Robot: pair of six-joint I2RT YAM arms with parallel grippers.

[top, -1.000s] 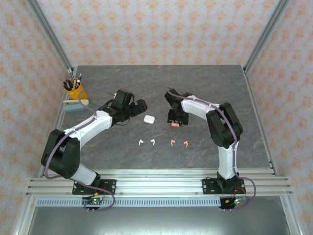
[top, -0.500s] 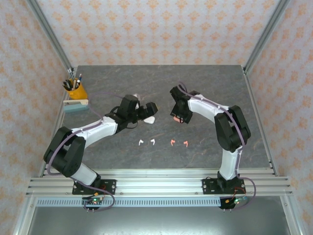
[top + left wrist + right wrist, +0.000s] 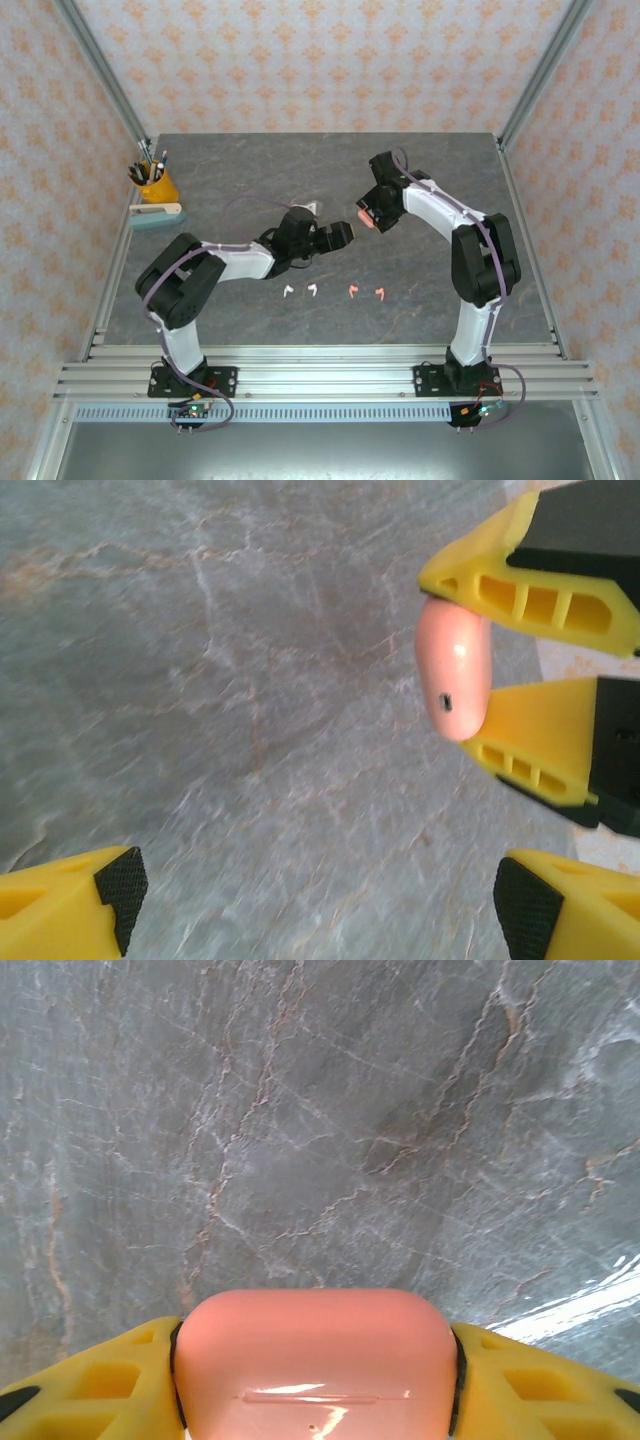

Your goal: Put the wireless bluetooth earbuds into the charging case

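Note:
My right gripper (image 3: 366, 217) is shut on the coral-pink charging case (image 3: 361, 215) and holds it above the table's middle. In the right wrist view the case (image 3: 315, 1360) sits between the yellow fingers (image 3: 90, 1390), its lid seam facing the camera. My left gripper (image 3: 345, 233) is open with nothing in it, just left of the case. In the left wrist view its black pads (image 3: 120, 890) stand wide apart, and the case (image 3: 455, 670) is ahead at the upper right. Two white earbuds (image 3: 288, 291) (image 3: 313, 289) and two pink earbuds (image 3: 353, 291) (image 3: 381, 293) lie in a row nearer the front.
A yellow pen cup (image 3: 153, 185) and a pale green block (image 3: 157, 213) stand at the table's left edge. Metal frame posts rise at the back corners, and a rail runs along the front edge.
My left arm has swung right, across the middle, until its gripper is beside the right one. The right gripper has lifted the pink case and carried it back and slightly right.

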